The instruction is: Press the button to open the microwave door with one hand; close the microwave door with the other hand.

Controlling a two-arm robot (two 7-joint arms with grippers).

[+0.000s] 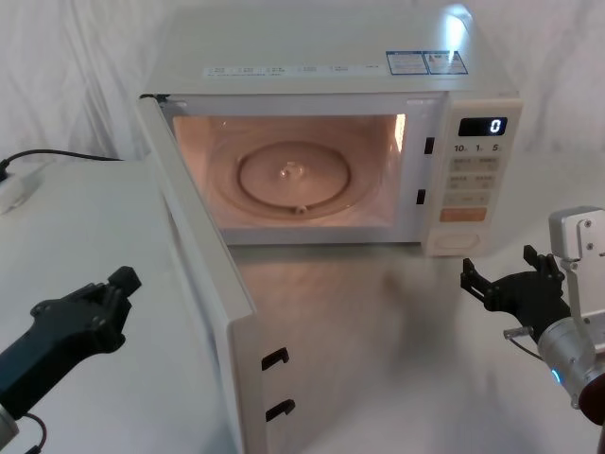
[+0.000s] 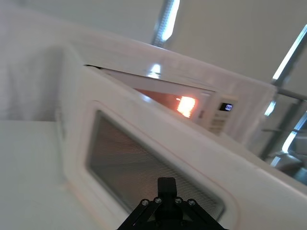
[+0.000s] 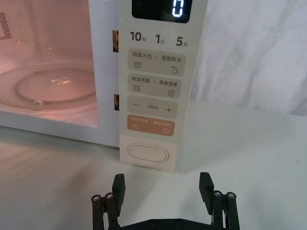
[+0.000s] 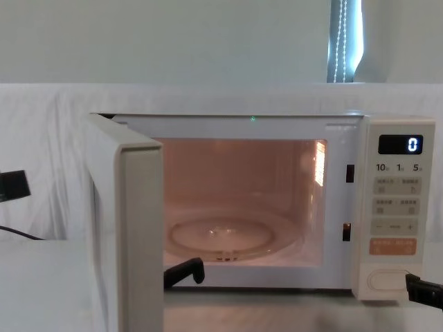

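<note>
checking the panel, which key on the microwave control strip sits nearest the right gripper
The wide cream pill-shaped button at the strip's bottom end, unmarked and directly before the open right gripper; the orange rectangular key sits above it.

White-draped table bearing the cream microwave, a black-corded white adapter at left.

Warm lit microwave cavity; glare on top; left wrist view blurred.
</note>
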